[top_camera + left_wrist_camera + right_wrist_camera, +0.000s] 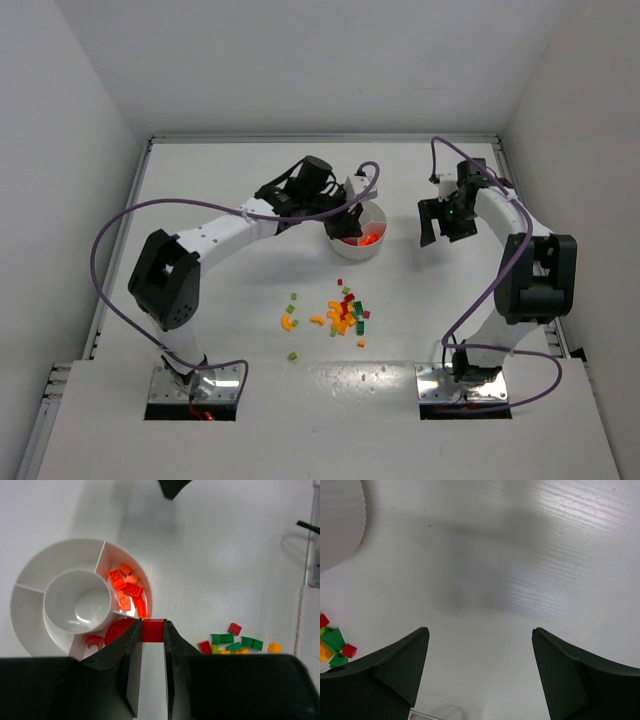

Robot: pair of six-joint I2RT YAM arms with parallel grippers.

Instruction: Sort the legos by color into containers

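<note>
My left gripper [152, 623] is shut on one small red lego [152, 632], held just over the near rim of the round white dish [30, 625]. One wedge compartment holds several orange legos [128, 590]. The wedge beside my fingers holds red pieces [116, 630]. The other wedges and the central cup [77, 605] look bare. From above, the left gripper [350, 222] hangs over the dish [372, 252]. The loose legos [345, 312], red, orange, yellow and green, lie in a pile on the table. My right gripper [440, 225] stands open, right of the dish, over bare table.
A few stray legos [291, 322] lie left of the pile. The right wrist view shows the open right gripper [480, 630] above white table, a few legos [332, 645] at its lower left and the dish's edge [340, 525] at its upper left. White walls enclose the table.
</note>
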